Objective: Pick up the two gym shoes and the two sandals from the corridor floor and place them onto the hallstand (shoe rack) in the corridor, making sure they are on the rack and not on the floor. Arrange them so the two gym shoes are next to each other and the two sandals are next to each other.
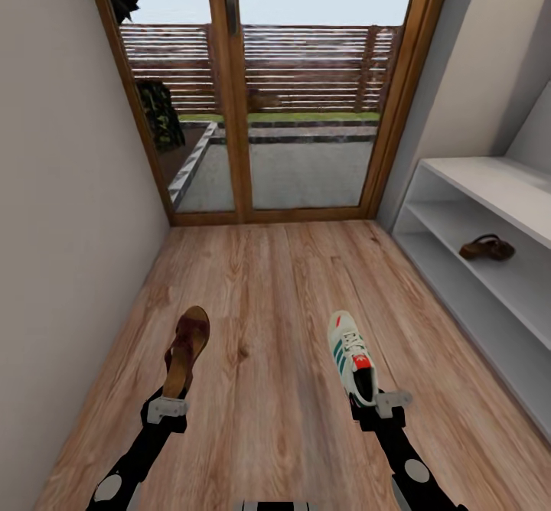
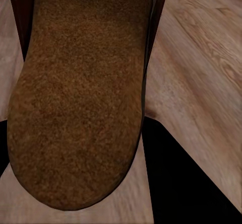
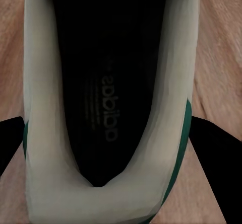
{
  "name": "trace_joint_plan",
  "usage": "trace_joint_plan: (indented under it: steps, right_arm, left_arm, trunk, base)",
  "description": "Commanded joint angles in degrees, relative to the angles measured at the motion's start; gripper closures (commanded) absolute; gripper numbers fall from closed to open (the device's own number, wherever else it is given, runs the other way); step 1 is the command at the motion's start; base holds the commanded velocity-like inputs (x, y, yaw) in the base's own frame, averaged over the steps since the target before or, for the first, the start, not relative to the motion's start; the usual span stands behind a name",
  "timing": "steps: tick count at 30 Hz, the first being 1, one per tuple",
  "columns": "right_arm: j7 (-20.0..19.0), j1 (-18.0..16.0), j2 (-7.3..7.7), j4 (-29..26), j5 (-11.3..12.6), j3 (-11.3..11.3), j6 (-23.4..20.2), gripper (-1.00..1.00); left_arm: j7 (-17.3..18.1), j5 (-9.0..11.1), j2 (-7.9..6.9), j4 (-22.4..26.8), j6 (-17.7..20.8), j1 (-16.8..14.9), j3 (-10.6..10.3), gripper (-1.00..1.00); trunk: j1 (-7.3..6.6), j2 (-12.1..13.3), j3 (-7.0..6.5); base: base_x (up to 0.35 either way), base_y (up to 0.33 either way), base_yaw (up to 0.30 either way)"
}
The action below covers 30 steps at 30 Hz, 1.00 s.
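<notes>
Glazed wood-framed door (image 1: pixel 245 90) ahead; pale walls (image 1: pixel 69 190); slatted fence (image 1: pixel 306 67) outside.

You've got bright, even daylight pouring in through the glass door (image 1: pixel 252 90), barely any shadows on the floor (image 1: pixel 275 327). Wrist views look soft and blurry, black wedges in the corners.

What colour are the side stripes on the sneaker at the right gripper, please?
Green, on the cream-white sneaker; the head view shows them best.
</notes>
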State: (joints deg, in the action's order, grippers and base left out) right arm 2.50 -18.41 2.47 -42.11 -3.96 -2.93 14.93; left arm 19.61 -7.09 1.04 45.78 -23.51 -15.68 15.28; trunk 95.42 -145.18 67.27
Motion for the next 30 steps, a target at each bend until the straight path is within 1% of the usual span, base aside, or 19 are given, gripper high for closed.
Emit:
trace_joint_plan:
  steps: [1, 8, 12, 23, 30]
  right_arm:
    - [0.32, -0.03, 0.05, 0.01, -0.42, -0.15, 0.1, 1.0]
    - [0.32, -0.03, 0.07, 0.01, -0.43, -0.11, 0.1, 1.0]
    - [0.36, -0.04, 0.04, 0.01, -0.43, -0.13, 0.1, 1.0]
    - [0.33, 0.01, -0.01, 0.01, -0.42, -0.14, 0.1, 1.0]
    - [0.32, -0.03, -0.01, 0.01, -0.37, -0.15, 0.1, 1.0]
  left_arm:
    - [0.34, -0.73, 0.1, 0.01, -0.31, -0.05, 0.41, 1.0]
    - [0.42, -0.73, 0.08, 0.01, -0.53, -0.01, 0.33, 1.0]
    - [0.43, -0.73, 0.09, 0.01, -0.59, 0.01, 0.3, 1.0]
    - [0.43, -0.73, 0.06, 0.01, -0.65, 0.03, 0.28, 1.0]
    - [0.43, -0.73, 0.06, 0.01, -0.66, 0.03, 0.28, 1.0]
  trunk:
    - [0.02, -0.02, 0.04]
    - [0.02, -0.02, 0.04]
    - [0.02, -0.02, 0.04]
    - [0.02, -0.02, 0.04]
    - [0.02, -0.02, 0.04]
  base:
    - [0.317, 0.089, 0.0]
    - [0.298, 0.132, 0.0]
    - [0.203, 0.106, 0.0]
    - [0.055, 0.029, -0.021]
    - [0.01, 0.005, -0.181]
